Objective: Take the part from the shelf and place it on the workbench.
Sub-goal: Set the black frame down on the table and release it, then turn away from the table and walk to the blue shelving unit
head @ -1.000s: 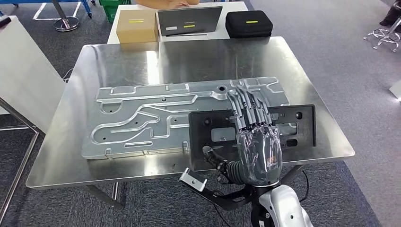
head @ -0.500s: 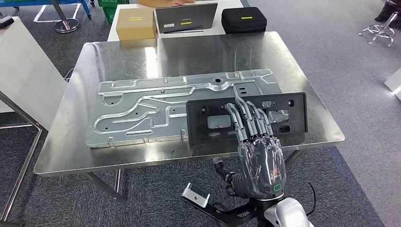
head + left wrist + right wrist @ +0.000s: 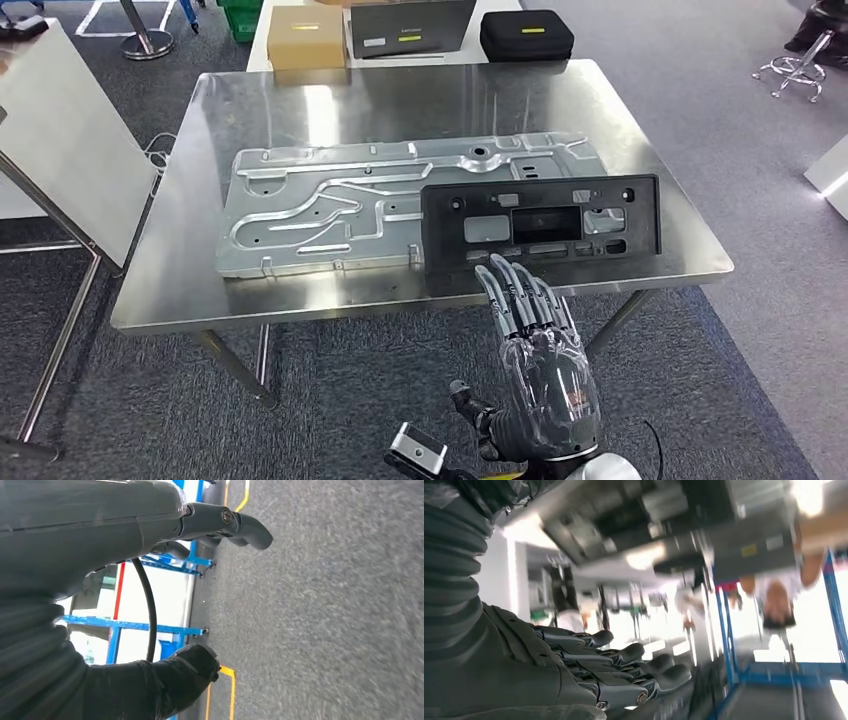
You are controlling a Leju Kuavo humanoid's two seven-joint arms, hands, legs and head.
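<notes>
Black part (image 3: 540, 232) lies on workbench (image 3: 300, 110); right hand (image 3: 535, 375) empty.

Part: black plastic panel (image 3: 540, 230), long rectangle with several rectangular cut-outs and small holes.
Pose: lying flat, long side across.
Place: on the steel workbench (image 3: 300, 110), near its front edge, partly overlapping a stamped metal plate (image 3: 330, 215).

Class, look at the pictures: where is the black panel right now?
In the head view, the black panel lies on the steel table, near its front right edge, overlapping the large grey metal plate, just beyond the right hand.
</notes>
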